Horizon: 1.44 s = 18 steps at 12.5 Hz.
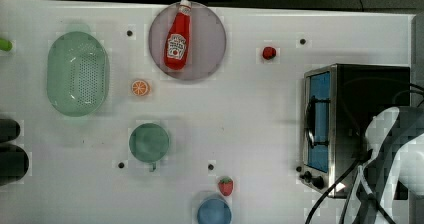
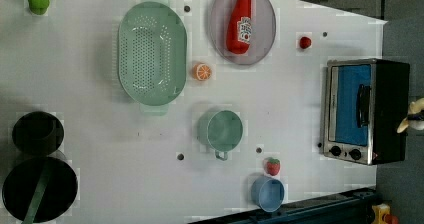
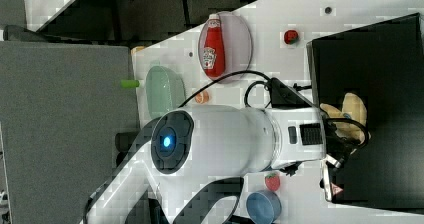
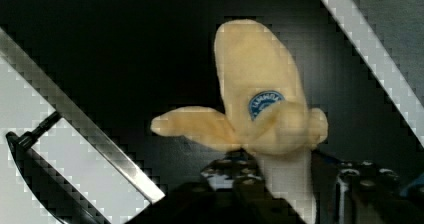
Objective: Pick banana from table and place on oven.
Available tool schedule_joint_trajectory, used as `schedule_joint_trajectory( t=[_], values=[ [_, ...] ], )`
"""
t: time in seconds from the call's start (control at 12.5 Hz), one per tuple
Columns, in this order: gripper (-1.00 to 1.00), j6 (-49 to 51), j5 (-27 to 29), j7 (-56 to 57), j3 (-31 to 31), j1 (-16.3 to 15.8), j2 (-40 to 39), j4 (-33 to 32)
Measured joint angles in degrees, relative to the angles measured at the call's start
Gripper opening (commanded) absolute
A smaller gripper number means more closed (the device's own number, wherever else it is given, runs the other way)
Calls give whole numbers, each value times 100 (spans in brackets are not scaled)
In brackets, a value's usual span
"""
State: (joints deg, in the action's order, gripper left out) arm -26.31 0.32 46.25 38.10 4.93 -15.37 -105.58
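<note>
- Hovering over the oven (image 3: 385, 49), the arm (image 3: 225, 139) reaches across from the right view's left, with its gripper (image 3: 334, 130) above the black top.
- Banana (image 3: 353, 109): at the gripper, over the part of the oven top nearest the top view's right edge. In the wrist view its whitish end runs down into the gripper (image 4: 287, 191), and the peel strips splay out to either side.
- Grip: whether the banana is clamped or already let go cannot be told. Whether it touches the oven top cannot be told either.
- Table (image 1: 260, 114): a ketchup bottle (image 1: 178, 36) on a plate, a colander (image 1: 78, 73), cups and toy fruit all lie well apart from the oven (image 1: 380, 94) and play no part here.
- Risk 1: the banana is close to the oven's back edge, so a release from above could send it bouncing or rolling over that edge.
- Risk 2: a splayed peel strip may catch on the gripper as it lifts, dragging the banana off its resting place.
- Risk 3: the curved body may rock or tip once freed, since it rests on little flat surface.
</note>
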Motion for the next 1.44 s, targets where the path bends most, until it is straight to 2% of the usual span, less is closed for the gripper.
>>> schedule_joint_trajectory(
  t=[0.24,0.32,0.64,0.8,0.88,1.12,1.44],
  values=[
    [89,92,41,126,-14,-2,94,101],
    [100,122,36,159,53,-61,90,168],
    [100,119,126,193,-76,-130,253,201],
    [100,485,79,31,-358,-199,657,207],
    [100,737,5,-120,-462,-333,904,201],
    [100,1477,-92,-1071,-1221,-603,1564,330],
    [100,2584,-227,-2886,-2585,-928,2240,666]
  ],
)
